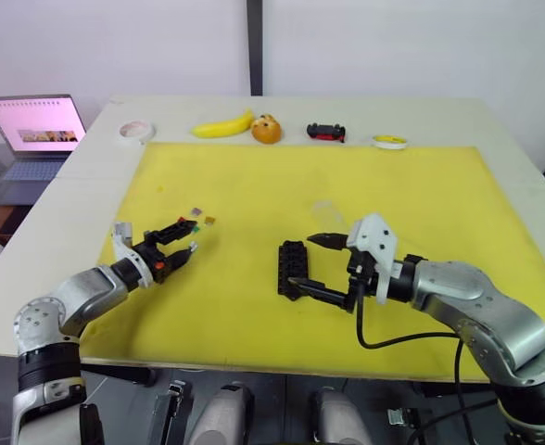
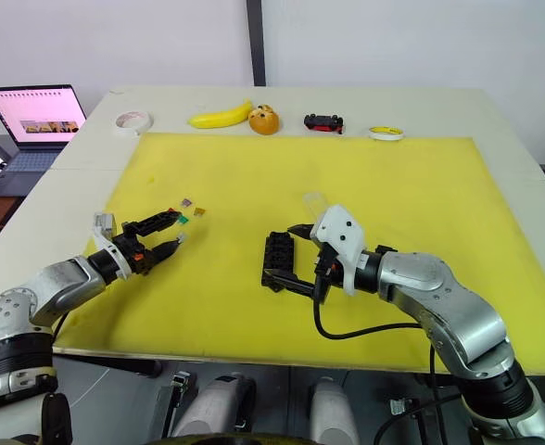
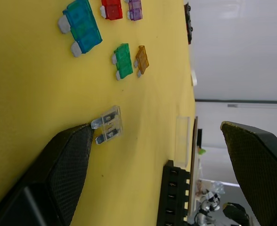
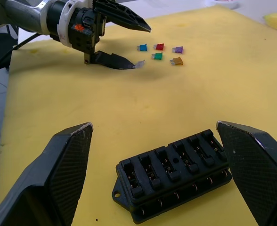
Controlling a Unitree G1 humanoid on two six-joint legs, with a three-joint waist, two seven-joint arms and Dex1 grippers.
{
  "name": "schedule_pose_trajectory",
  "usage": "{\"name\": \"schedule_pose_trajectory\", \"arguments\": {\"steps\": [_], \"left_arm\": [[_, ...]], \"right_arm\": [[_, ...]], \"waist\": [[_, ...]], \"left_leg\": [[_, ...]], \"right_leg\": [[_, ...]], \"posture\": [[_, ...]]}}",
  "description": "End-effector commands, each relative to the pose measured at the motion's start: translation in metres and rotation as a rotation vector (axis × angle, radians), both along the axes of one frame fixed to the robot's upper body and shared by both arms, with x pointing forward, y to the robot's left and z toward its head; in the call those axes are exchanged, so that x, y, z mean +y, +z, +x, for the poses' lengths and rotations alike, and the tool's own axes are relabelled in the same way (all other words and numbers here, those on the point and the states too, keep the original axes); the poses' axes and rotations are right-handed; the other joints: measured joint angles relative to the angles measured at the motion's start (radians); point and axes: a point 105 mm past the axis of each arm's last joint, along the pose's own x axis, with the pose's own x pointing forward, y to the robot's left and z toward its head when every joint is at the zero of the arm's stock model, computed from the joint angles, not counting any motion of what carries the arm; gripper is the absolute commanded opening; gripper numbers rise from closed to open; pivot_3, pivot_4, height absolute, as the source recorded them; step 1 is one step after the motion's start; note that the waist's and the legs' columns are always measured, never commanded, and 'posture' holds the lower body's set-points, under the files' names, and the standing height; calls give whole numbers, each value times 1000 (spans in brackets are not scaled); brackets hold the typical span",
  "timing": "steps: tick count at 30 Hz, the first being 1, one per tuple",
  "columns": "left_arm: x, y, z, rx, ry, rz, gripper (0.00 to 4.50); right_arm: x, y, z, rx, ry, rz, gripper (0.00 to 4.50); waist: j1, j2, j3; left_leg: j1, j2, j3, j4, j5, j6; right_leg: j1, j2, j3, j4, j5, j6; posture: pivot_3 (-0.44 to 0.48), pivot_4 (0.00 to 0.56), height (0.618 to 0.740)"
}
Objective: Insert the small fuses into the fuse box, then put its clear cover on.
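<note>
The black fuse box (image 1: pixel 293 267) lies on the yellow mat (image 1: pixel 254 306), its slots empty in the right wrist view. My right gripper (image 1: pixel 302 260) is open, one finger on each side of the box. The clear cover (image 1: pixel 325 211) lies flat just beyond it. My left gripper (image 1: pixel 191 237) is open and low over the mat. A clear grey fuse (image 3: pixel 108 125) lies at the tip of its lower finger (image 3: pixel 65 165). Past it lie the other small fuses: blue (image 3: pixel 82 26), red (image 3: pixel 111 8), purple (image 3: pixel 134 8), green (image 3: pixel 123 60) and orange (image 3: pixel 142 59).
Along the table's far edge sit a tape roll (image 1: pixel 136 131), a banana (image 1: pixel 222 125), an orange (image 1: pixel 267 129), a black-and-red toy car (image 1: pixel 326 132) and a small yellow-rimmed disc (image 1: pixel 390 142). A laptop (image 1: pixel 36 130) stands off the table's left.
</note>
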Motion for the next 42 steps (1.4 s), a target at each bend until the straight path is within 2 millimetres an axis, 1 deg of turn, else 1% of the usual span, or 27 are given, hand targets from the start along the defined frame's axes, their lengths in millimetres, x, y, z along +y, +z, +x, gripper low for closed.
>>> {"name": "schedule_pose_trajectory", "arguments": {"steps": [1,5,7,8,26,33,34,35,37,42], "left_arm": [[-11,-16,-1,53,-38,10,4500],[-11,-18,0,51,-42,1,4500],[-11,-17,-1,43,-47,-9,3974],[-11,-17,-1,41,-53,-9,3621],[-18,-28,-3,48,-66,14,3621],[-12,-36,-4,61,-42,33,3621],[-10,-36,-4,61,-40,33,3066],[-10,-37,-4,61,-39,33,2782],[-9,-38,-5,66,-43,41,1790],[-11,-39,-5,71,-45,40,1790]], "right_arm": [[-1,12,-5,-53,11,4,4446],[-1,11,-5,-51,8,3,4446],[-1,11,-5,-49,7,2,4500],[-1,11,-5,-49,6,0,4500],[-5,10,-5,-48,0,-15,4500],[-5,9,-6,-45,1,-20,4500],[-5,9,-6,-45,1,-20,4500],[-5,9,-6,-44,1,-20,4500],[-5,9,-6,-43,1,-21,4500],[-5,8,-7,-39,3,-20,4500]], "waist": [[0,0,0],[0,1,0],[0,1,0],[-1,1,0],[1,1,-1],[1,1,-1],[1,1,-1],[0,1,-1],[-2,1,-1],[-3,2,-1]], "left_leg": [[0,0,0,0,0,0],[1,0,0,0,0,0],[1,0,0,0,0,0],[1,0,0,0,0,0],[1,0,0,0,0,0],[1,0,-1,0,0,0],[1,0,-1,0,0,0],[1,0,-1,0,0,0],[1,0,-1,0,0,0],[1,0,-1,-1,0,0]], "right_leg": [[0,0,0,0,0,0],[1,0,0,0,0,0],[1,0,0,0,0,0],[1,0,0,0,0,0],[2,0,0,-1,0,0],[2,0,-1,-1,0,0],[2,0,-1,-1,0,0],[2,0,-1,-1,0,0],[2,0,-1,-1,0,0],[1,0,0,-1,0,0]], "posture": [[0,150,740],[0,150,740],[0,150,740],[0,150,740],[0,150,740],[0,150,740],[0,150,740],[0,150,740],[0,150,740],[0,150,740]]}}
